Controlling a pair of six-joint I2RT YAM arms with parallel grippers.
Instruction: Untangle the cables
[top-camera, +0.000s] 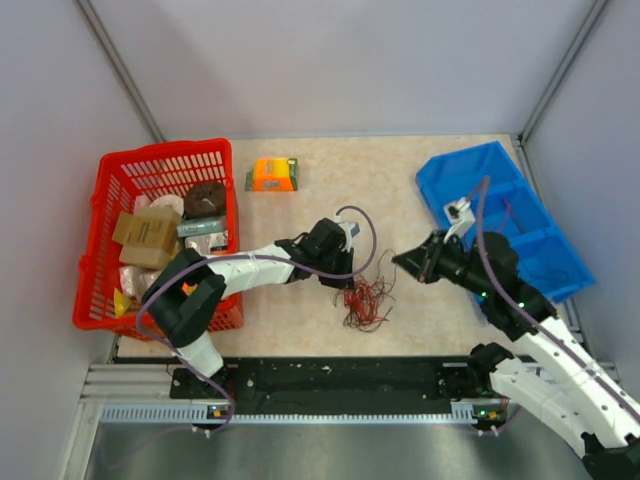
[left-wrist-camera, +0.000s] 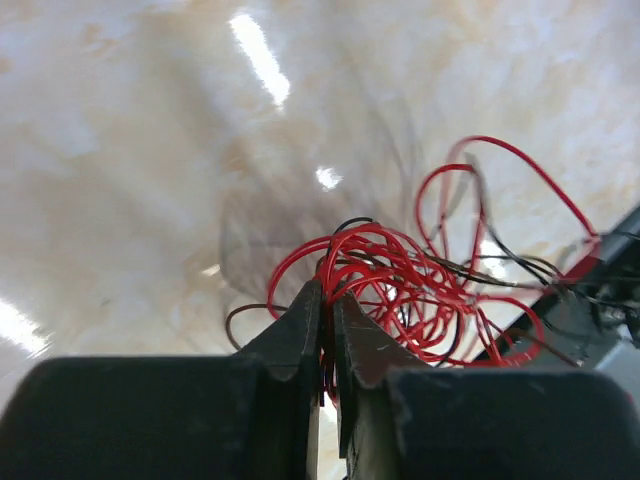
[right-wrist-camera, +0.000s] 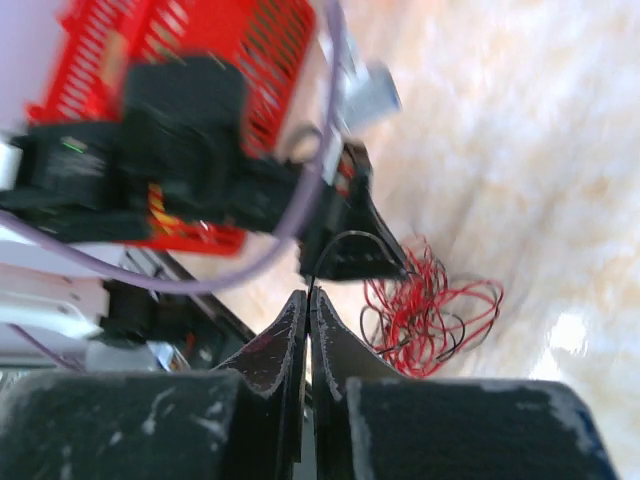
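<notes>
On the table (top-camera: 300, 210), the left gripper (left-wrist-camera: 327, 292) and right gripper (right-wrist-camera: 307, 297) each clamp tight on the cables (top-camera: 365, 303).

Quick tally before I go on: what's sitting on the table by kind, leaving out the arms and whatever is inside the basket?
red basket: 1
blue bin: 1
orange box: 1
cable bundle: 1
Total: 4
</notes>
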